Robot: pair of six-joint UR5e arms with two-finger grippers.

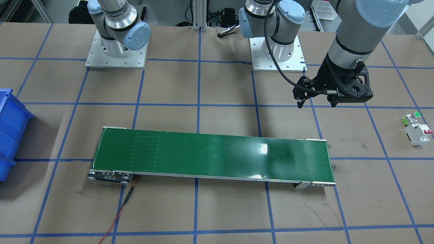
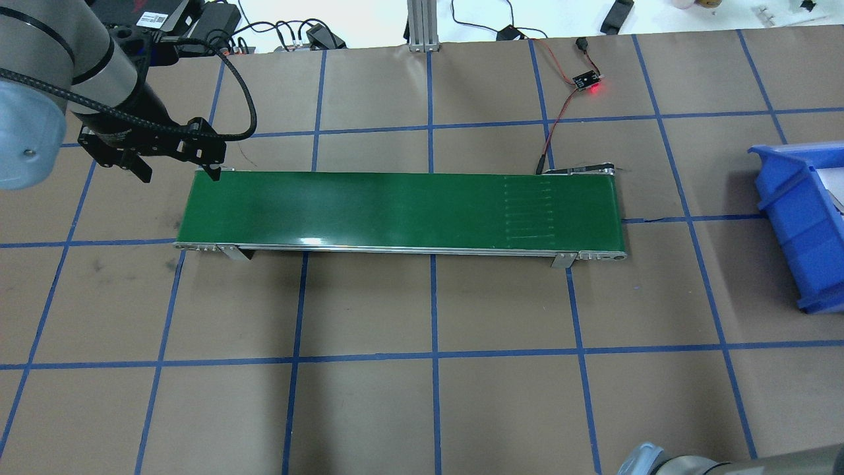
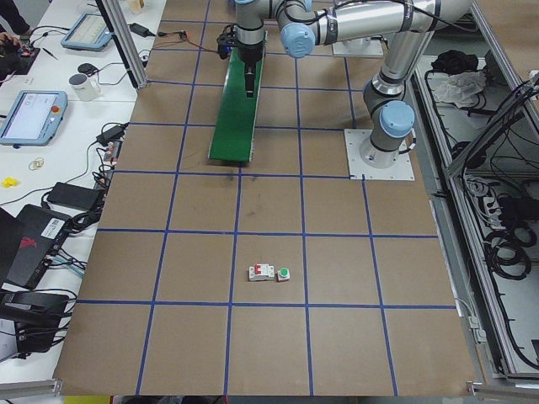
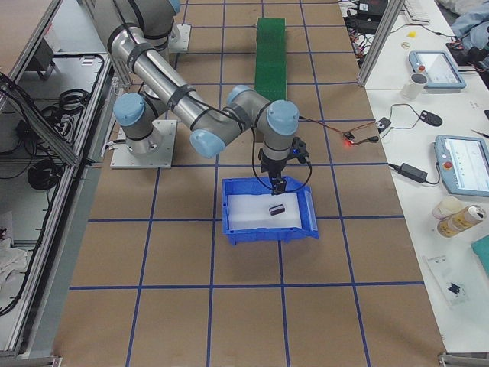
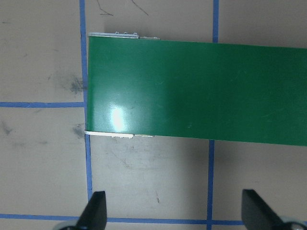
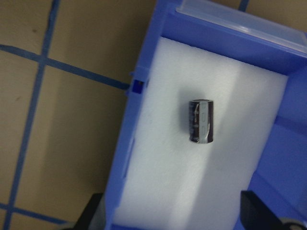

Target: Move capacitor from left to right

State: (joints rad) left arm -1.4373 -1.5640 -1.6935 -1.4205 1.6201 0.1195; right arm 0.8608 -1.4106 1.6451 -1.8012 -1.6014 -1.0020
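The capacitor (image 6: pixel 200 121), a stubby dark cylinder with pale printing, lies on its side on the white foam inside the blue bin (image 6: pixel 139 72). In the exterior right view the capacitor (image 4: pixel 276 209) shows as a small dark piece in the bin (image 4: pixel 267 232). My right gripper (image 6: pixel 175 215) is open and empty, above the bin and apart from the capacitor; it also shows in the exterior right view (image 4: pixel 275 183). My left gripper (image 5: pixel 175 211) is open and empty, above the table beside the left end of the green conveyor belt (image 5: pixel 201 91); it also shows in the front view (image 1: pixel 316 103).
The green conveyor (image 2: pixel 395 208) runs across the table's middle, and nothing lies on it. The blue bin (image 2: pixel 791 198) stands beyond its right end. A white circuit breaker (image 1: pixel 419 134) and a green-capped push button (image 1: pixel 412 117) lie on the table's left part. A sensor board with a red light (image 2: pixel 587 82) sits behind the belt.
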